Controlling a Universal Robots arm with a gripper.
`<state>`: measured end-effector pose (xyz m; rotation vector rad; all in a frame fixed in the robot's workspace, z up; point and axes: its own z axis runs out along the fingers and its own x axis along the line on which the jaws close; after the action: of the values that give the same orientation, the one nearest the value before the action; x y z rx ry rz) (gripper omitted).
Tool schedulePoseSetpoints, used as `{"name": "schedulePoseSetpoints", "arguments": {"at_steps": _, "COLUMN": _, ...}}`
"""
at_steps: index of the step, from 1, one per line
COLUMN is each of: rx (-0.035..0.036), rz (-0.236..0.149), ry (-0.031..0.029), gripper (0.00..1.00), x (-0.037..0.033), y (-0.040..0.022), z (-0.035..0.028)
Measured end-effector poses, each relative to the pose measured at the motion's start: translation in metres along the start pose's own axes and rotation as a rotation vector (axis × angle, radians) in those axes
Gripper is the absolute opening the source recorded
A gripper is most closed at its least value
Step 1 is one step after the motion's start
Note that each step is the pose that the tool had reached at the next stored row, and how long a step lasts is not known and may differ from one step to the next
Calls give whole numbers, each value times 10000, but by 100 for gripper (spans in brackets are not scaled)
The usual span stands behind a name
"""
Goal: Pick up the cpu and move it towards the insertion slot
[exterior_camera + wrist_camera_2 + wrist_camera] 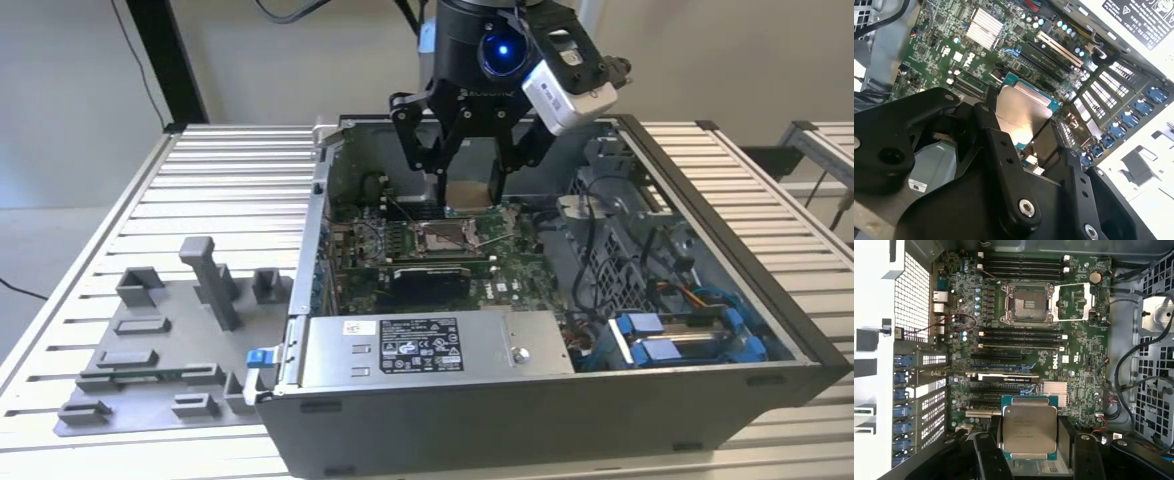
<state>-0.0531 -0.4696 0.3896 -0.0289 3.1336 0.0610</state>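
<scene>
You've got the cpu (1029, 427) pinched by its edges in the gripper (1030, 440) jaws, above the board short of the slot (1026, 302); it's light, stiff, fragile underneath, so keep to those edges.

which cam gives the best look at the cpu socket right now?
First wrist view: the insertion slot is seen square-on and unobstructed, frame open, with the cpu held in the gripper well short of it. The exterior view shows the slot small and oblique, below the gripper. I can't make it out in the second wrist view.
</scene>
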Motion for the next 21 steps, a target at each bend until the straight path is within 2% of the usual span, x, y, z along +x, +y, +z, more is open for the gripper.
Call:
{"name": "schedulePoseSetpoints", "arguments": {"at_steps": 5, "rx": 0, "rz": -1, "ry": 0, "gripper": 0, "x": -20, "y": 0, "z": 0}}
{"name": "schedulePoseSetpoints", "arguments": {"at_steps": 11, "rx": 0, "rz": -1, "ry": 0, "gripper": 0, "x": -96, "y": -2, "z": 0}}
{"name": "schedulePoseSetpoints", "arguments": {"at_steps": 21, "rx": 0, "rz": 0, "ry": 0, "gripper": 0, "x": -102, "y": 0, "z": 1}}
